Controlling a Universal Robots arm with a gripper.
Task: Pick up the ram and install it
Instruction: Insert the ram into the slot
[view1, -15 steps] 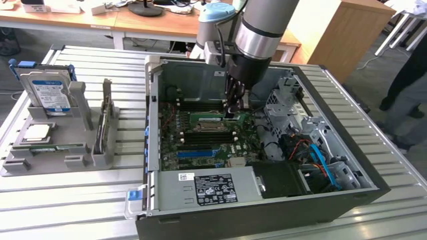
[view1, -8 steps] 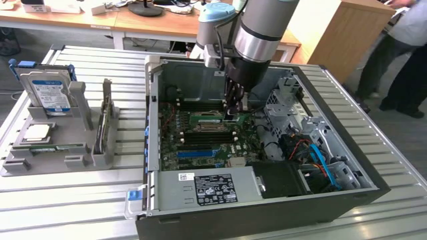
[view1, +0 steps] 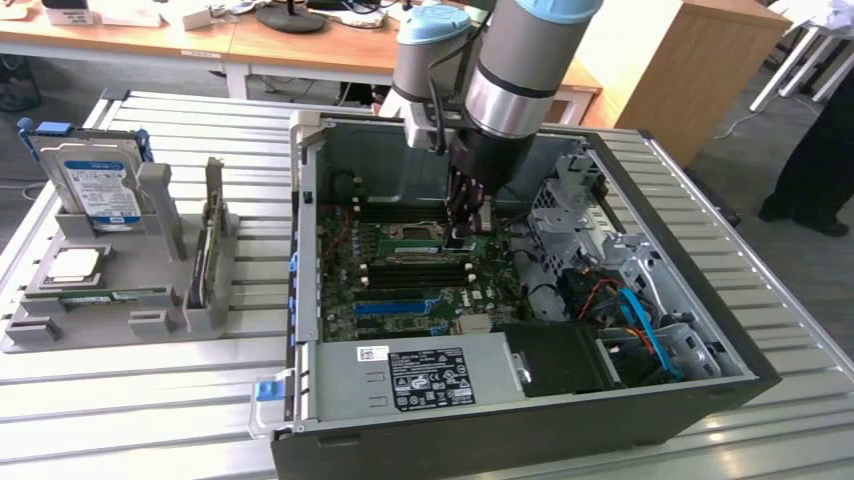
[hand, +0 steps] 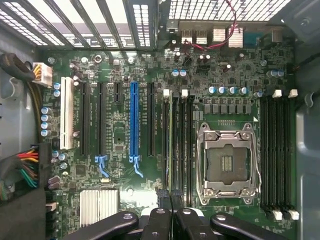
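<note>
One arm (view1: 514, 70) drops near-vertical from the top of the ext. view into the open PC case (view1: 534, 440). The wrist points straight down and the tool (view1: 465, 228) sits low over the board, approx mid-case. The ram (view1: 420, 237), a green stick, is held above the slots w/ one end right at the tool tip. The case lies on its side on the slatted tabletop (view1: 134, 400). A grey holder (view1: 80, 330) w/ a hard drive (view1: 91, 185) stands well apart, to the ext. view's left.

Wrist view: the camera looks flat onto the motherboard (hand: 115, 140), so the tool (hand: 167, 197) is square to it. Its black fingers (hand: 159, 220) are closed on the ram (hand: 169, 145), which sits between them. The ram shows edge-on over the slot bank between the blue slot (hand: 133, 120) and the CPU socket (hand: 227, 162), on the side away from the socket.
</note>
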